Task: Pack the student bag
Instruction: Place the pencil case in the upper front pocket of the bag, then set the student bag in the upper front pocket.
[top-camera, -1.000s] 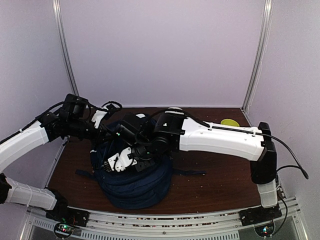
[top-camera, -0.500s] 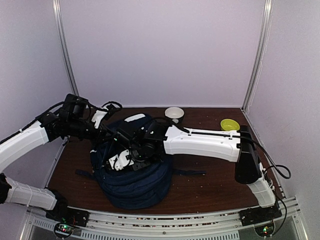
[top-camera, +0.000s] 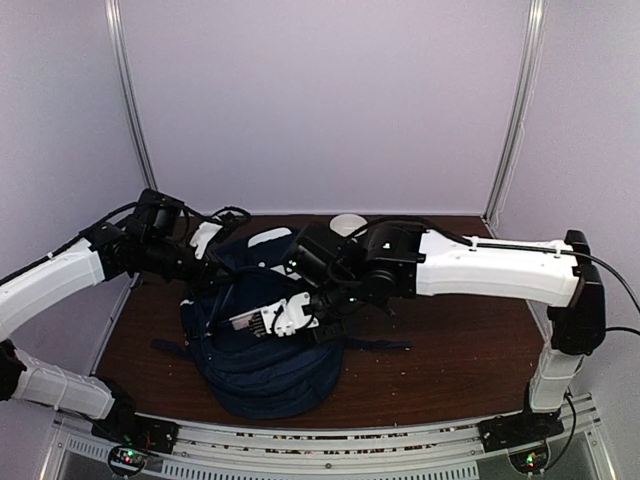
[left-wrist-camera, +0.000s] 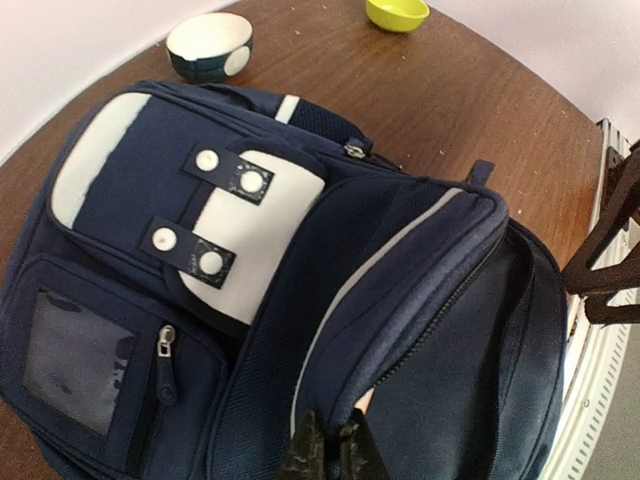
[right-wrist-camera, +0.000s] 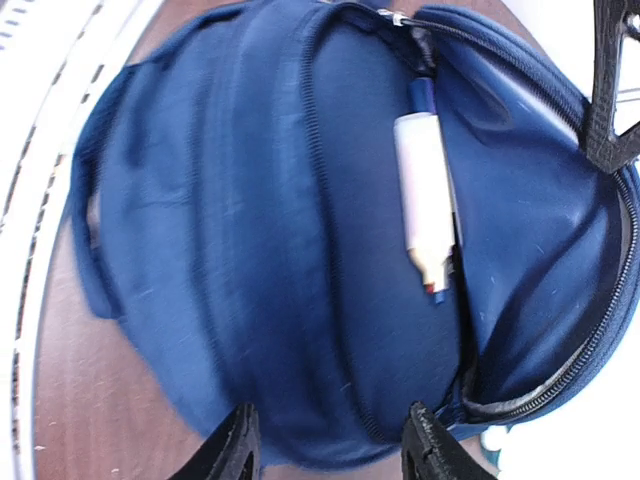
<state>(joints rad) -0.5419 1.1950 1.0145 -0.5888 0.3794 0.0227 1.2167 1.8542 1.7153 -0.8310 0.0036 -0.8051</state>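
– While my left gripper pinches shut on the opening rim of the student bag, my right gripper hangs over it, jaws apart, empty.
– And the bag?
– It lies on the brown surface, left of centre, with a white marker in its open pocket.

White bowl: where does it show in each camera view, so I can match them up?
Top external: bowl at the far back, partly behind the right arm.
Left wrist: upper left, beyond the backpack.
Right wrist: a sliver at lower right, past the backpack's edge.
Shared landmark: the navy backpack, in all three.
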